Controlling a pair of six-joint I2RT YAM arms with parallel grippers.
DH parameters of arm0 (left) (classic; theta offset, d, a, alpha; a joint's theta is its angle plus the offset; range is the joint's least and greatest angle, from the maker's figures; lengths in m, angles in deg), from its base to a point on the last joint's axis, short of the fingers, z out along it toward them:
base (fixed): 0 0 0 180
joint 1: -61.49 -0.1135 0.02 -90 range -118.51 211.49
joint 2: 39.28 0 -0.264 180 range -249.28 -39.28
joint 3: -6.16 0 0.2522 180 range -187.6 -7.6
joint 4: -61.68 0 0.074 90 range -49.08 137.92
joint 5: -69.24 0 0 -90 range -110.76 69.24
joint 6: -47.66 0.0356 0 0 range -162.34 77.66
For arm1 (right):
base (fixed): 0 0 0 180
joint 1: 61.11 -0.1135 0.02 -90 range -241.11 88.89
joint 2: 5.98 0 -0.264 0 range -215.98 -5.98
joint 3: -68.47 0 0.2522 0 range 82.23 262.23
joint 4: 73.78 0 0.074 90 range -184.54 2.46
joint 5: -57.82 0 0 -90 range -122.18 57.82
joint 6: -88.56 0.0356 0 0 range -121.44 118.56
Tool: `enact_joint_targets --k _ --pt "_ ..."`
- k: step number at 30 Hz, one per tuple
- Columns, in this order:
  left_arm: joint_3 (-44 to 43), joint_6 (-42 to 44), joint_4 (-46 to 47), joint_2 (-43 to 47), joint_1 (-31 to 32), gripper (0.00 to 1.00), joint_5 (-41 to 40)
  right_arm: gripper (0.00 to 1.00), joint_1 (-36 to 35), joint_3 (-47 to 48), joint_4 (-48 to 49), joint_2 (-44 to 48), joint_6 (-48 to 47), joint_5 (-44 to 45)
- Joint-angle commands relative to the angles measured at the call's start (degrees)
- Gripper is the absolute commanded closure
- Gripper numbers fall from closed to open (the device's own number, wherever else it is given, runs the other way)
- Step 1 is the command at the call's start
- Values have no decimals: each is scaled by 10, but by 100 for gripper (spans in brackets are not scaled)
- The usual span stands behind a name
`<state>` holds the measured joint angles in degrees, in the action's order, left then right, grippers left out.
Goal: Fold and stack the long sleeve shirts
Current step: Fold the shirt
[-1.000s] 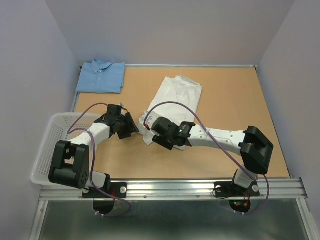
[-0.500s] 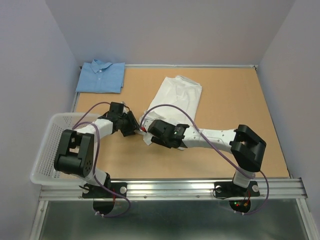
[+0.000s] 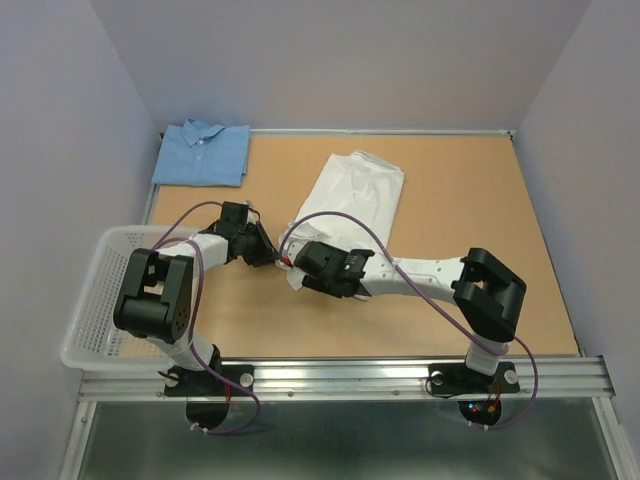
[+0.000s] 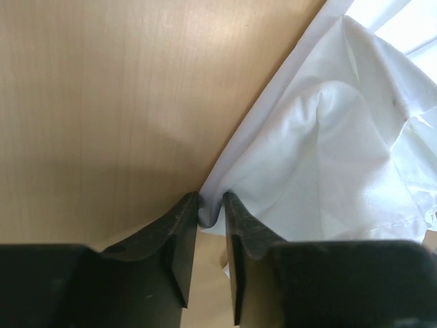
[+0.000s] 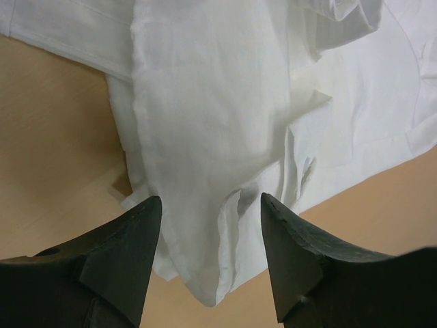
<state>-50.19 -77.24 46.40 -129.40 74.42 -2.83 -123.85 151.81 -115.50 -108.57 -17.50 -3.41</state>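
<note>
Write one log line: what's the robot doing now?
left gripper: pinching edge of plain white cloth shirt | right gripper: open over same shirt | light blue shirt: folded, far-left

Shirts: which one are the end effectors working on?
The white shirt, mid-table: left end effector pinches its near edge, right end effector straddles it open. The light blue shirt lies folded at the far-left corner, untouched.

No words, labels, brands or numbers can be read on the white cloth shirt (image 3: 355, 190), light blue collared shirt (image 3: 203, 152) or wooden bench (image 3: 470, 200).

Shirts two: white shirt (image 3: 356, 190) one, blue shirt (image 3: 203, 153) one. Basket (image 3: 88, 300) one. Table (image 3: 470, 200) one.
</note>
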Motion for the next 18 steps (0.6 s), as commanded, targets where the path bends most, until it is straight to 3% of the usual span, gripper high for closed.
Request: enact_joint_targets --k 1,5,6,11,18 --pt "12 20 -28 -39 -2 69 -19 34 -5 5 21 8 -8 -2" --pt "6 23 -28 -44 -2 77 -18 30 -8 8 20 18 -7 -6" --pt "6 25 -28 -45 -2 83 -17 25 -7 7 20 19 -7 -6" --pt "2 30 -33 -51 -2 91 -16 15 -8 -5 19 13 -6 23" --pt "1 42 -44 -51 -2 96 -15 13 -8 -1 20 -15 -5 77"
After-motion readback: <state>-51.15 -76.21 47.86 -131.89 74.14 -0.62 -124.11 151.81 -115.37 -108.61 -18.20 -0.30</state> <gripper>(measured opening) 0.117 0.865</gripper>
